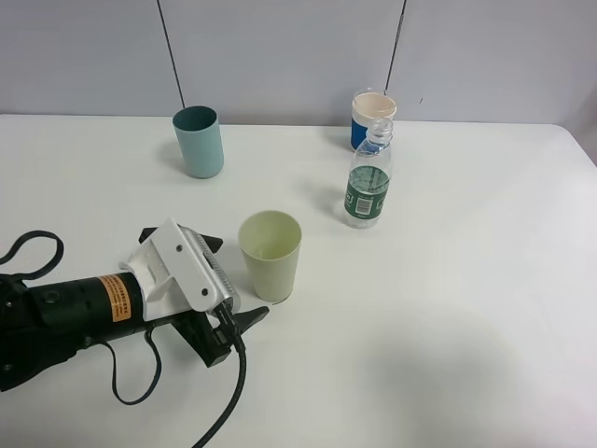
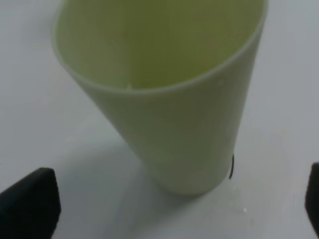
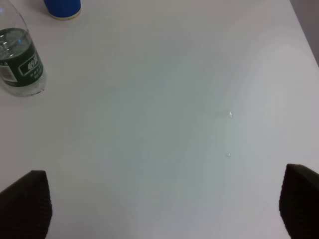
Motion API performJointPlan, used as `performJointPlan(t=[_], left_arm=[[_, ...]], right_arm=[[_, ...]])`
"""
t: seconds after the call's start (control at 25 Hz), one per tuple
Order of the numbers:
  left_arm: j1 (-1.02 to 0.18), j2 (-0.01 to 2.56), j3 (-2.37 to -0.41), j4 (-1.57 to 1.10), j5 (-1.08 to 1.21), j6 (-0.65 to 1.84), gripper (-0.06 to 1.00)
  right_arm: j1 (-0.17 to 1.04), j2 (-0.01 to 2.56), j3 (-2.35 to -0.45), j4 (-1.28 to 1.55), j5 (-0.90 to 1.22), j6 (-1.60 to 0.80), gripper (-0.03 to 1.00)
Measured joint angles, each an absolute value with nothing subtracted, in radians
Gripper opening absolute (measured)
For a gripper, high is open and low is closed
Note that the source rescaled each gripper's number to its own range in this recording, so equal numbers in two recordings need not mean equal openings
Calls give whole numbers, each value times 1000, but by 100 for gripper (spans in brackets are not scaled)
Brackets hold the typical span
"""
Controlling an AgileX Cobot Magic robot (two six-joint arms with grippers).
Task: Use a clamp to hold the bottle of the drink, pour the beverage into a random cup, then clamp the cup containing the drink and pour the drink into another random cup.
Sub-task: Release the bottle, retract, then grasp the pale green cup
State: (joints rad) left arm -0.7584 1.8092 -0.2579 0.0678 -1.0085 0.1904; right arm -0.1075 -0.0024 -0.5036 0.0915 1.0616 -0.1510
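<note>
The left end effector [image 1: 235, 278] stood apart beside the pale yellow-green cup [image 1: 270, 254], contents unclear; the right end effector [image 3: 163, 204] stood apart too.

Bright, even light covers the white table [image 1: 485, 280], with soft, faint shadows. The close-up pale yellow-green cup [image 2: 184, 124] looks blurred and out of focus.

White table [image 1: 466, 327] with four vessels
A teal cup [image 1: 199, 141] and a blue cup [image 1: 358, 133] are set at the back, the bottle [image 1: 367, 187] just before the latter, a yellow-green cup [image 1: 270, 254] nearer the front.
</note>
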Motion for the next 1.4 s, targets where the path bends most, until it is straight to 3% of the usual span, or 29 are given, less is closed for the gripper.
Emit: performJointPlan(t=[0.32,1.4], left_arm=[[-758,1923,-258,96,-1201,175,100],[-758,2083,-482,178,-1211,81,100]], right_arm=[[-108,-2,-504,92,1062,-151,82],[-108,-2,-504,92,1062,-151,82]])
